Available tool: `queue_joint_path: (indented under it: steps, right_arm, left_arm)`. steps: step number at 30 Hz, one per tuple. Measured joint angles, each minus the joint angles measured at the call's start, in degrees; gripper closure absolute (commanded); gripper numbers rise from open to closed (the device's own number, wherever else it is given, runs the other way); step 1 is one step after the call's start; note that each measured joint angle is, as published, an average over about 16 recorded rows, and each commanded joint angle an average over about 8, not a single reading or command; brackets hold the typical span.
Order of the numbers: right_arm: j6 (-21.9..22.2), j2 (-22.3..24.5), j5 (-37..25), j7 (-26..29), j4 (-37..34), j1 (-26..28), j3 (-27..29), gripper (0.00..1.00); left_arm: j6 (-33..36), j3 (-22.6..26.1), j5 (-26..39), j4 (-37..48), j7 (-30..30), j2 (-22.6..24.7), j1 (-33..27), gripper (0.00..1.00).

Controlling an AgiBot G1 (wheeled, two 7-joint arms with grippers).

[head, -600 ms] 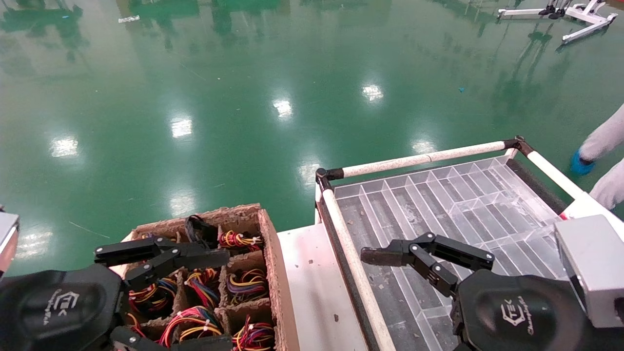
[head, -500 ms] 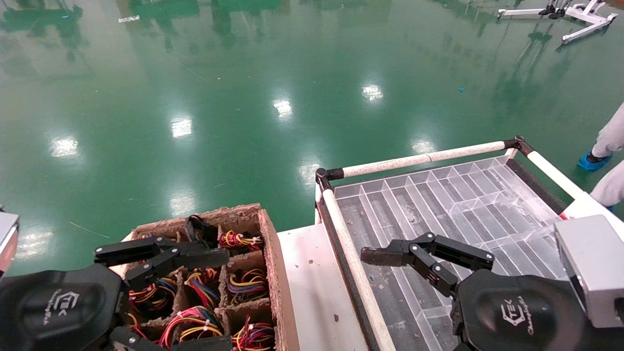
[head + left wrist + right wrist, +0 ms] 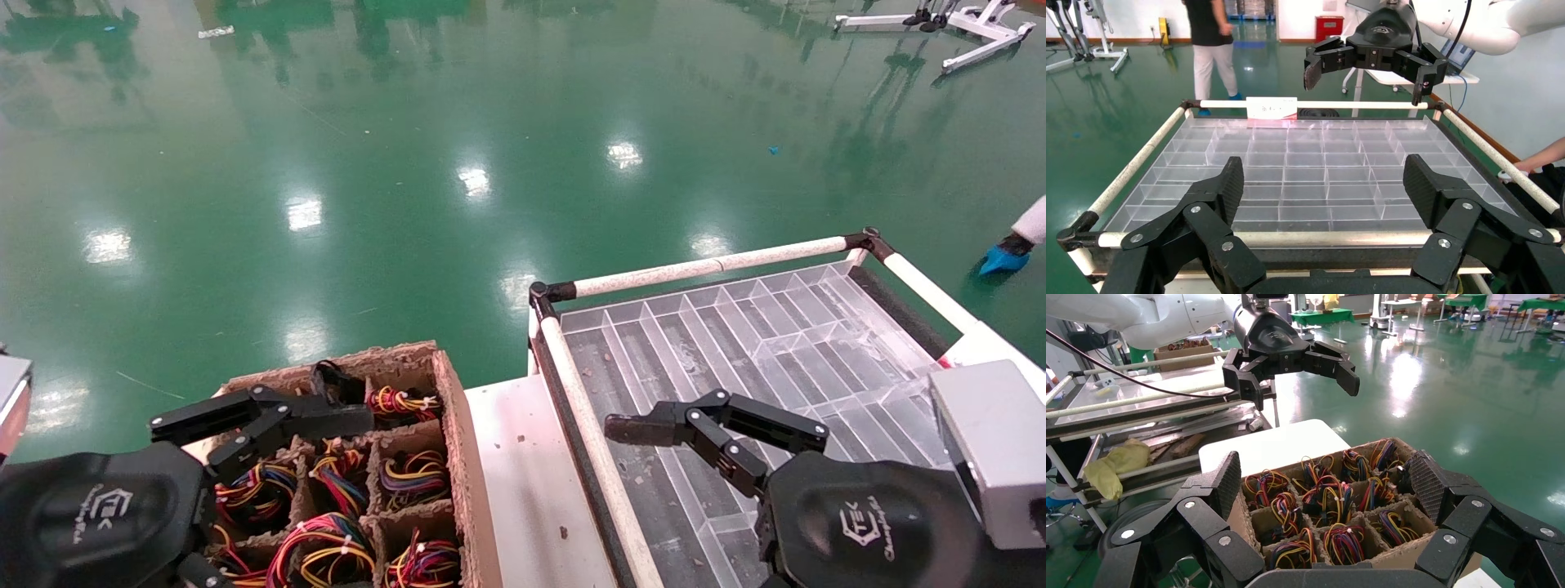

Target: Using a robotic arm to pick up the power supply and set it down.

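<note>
A brown pulp crate divided into cells is seen at the seven o'clock part of the head view, and most cells are filled with a tied bundle of red, yellow, orange and black wires. The power supplies themselves are sunk in these cells, so that only their wire bundles are shown; no grey casing can be made out.

The left gripper is held above the crate's near-left cells, at about eight o'clock in the head view. Its fingers are spread wide apart, as is shown in the left wrist view, and nothing is gripped between them. It cannot be told whether the wires below are touched.

The right gripper is held over a clear plastic divider tray at about four o'clock in the head view. Its fingers are likewise spread wide, with nothing between them.

The tray is carried on a cart framed by white rails, with a dark mat under it. Between crate and cart a white surface is seen, at six o'clock. A glossy green floor fills the far half of the head view. At three o'clock, at the frame edge, a blue shoe cover of a person is visible on the floor.
</note>
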Motion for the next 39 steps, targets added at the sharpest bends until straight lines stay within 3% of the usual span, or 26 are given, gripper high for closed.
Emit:
queue_joint_path:
  steps: [5, 28, 39]
  right_arm:
    - [0.00, 0.00, 0.00, 0.00, 0.00, 0.00, 0.00, 0.00]
    - [0.06, -0.22, -0.37, -0.02, -0.19, -0.13, -0.26, 0.00]
    - [0.43, -3.76, -6.69, -0.21, -3.04, 1.26, -4.22, 0.00]
  left_arm:
    - [0.00, 0.00, 0.00, 0.00, 0.00, 0.00, 0.00, 1.00]
    - [0.00, 0.00, 0.00, 0.00, 0.00, 0.00, 0.00, 1.00]
    - [0.00, 0.01, 0.00, 0.01, 0.00, 0.00, 0.00, 1.00]
